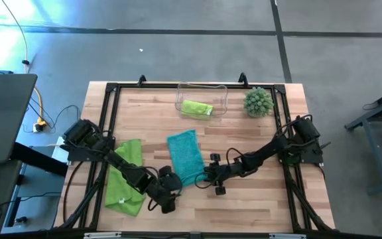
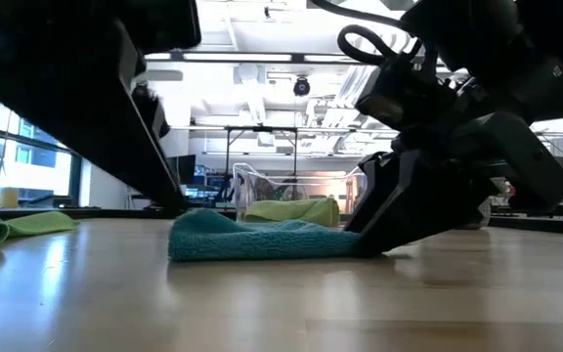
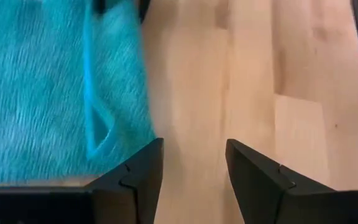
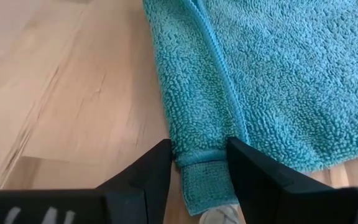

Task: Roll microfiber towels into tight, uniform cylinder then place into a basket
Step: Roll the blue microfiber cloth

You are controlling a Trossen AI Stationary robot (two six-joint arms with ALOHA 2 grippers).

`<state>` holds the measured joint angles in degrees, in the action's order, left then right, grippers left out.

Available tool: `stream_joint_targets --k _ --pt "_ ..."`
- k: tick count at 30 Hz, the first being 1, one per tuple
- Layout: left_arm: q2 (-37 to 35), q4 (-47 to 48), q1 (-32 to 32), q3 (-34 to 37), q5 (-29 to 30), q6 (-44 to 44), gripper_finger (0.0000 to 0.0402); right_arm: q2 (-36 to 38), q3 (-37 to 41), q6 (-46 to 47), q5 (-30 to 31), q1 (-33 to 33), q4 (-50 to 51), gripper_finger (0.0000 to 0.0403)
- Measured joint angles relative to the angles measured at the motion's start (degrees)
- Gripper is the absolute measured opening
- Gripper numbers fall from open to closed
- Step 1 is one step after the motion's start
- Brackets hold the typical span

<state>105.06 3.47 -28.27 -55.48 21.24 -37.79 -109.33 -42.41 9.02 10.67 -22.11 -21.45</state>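
While the left gripper (image 3: 191, 180) hangs with fingers apart over bare table (image 1: 257, 199) beside the teal towel (image 1: 186, 156), the right gripper (image 4: 197, 168) straddles that flat towel's folded corner, and a rolled green towel (image 1: 197, 108) lies in the basket (image 1: 221, 93).

Wooden table (image 1: 244, 199): teal towel (image 1: 186, 154), green towel (image 1: 126, 178), clear basket (image 1: 221, 99), plant ball (image 1: 258, 101).

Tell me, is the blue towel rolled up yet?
No. The teal towel lies spread flat on the table, only one edge folded over.
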Motion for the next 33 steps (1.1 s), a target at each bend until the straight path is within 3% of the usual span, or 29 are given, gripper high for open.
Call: stream_joint_targets --k 12,24,33 --pt "4.99 -2.62 -0.18 0.07 6.94 17.09 0.0161 -0.12 0.11 1.46 -0.21 0.0 -0.99 0.0148" --pt "6.71 -3.03 0.23 -0.07 9.26 14.58 0.0161 -0.12 0.09 1.65 -0.19 -0.57 -0.64 0.0148" --pt "7.07 -3.28 -0.9 0.07 15.64 17.0 0.0161 -0.08 0.08 1.64 -0.63 -0.74 -0.38 0.0148"
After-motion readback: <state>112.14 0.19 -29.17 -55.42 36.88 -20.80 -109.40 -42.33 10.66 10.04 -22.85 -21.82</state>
